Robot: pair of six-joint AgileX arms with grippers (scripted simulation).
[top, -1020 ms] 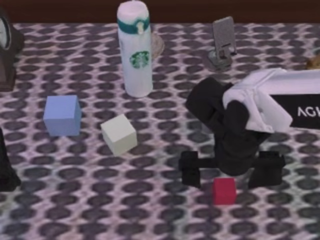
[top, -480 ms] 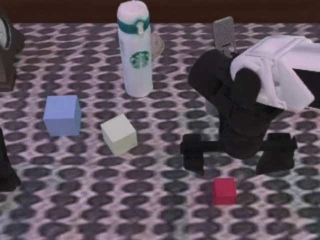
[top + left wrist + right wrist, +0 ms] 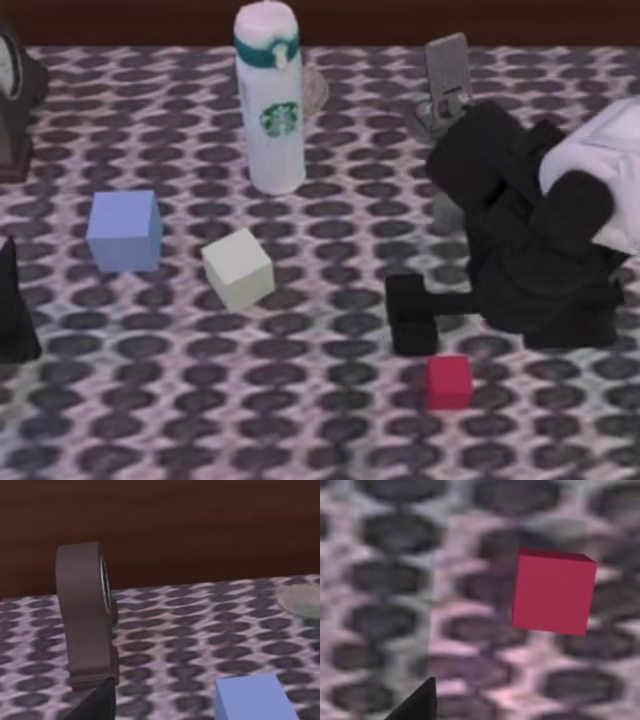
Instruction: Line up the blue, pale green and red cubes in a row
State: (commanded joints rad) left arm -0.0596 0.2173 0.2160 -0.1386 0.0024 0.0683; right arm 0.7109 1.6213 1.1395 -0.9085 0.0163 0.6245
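Note:
The blue cube (image 3: 124, 231) sits at the table's left, also in the left wrist view (image 3: 250, 697). Close on its right and a little nearer the front lies the pale green cube (image 3: 238, 268), turned at an angle. The small red cube (image 3: 448, 381) rests alone at front right, seen from the right wrist too (image 3: 552, 592). My right gripper (image 3: 495, 318) hovers just behind the red cube, open wide, nothing between its fingers; one fingertip (image 3: 419, 704) shows. My left gripper (image 3: 14, 315) is parked at the left edge, one fingertip (image 3: 97, 705) showing well off to one side.
A white bottle with a teal band (image 3: 270, 100) stands at back centre, with a round coaster (image 3: 316, 90) behind it. A grey phone stand (image 3: 445, 85) is at back right. A dark clock (image 3: 15, 100) (image 3: 85, 615) stands at back left.
My right arm has drawn back and to the right, away from the red cube. The red cube stays where it was; the other cubes have not moved, and the left arm has moved slightly towards the back.

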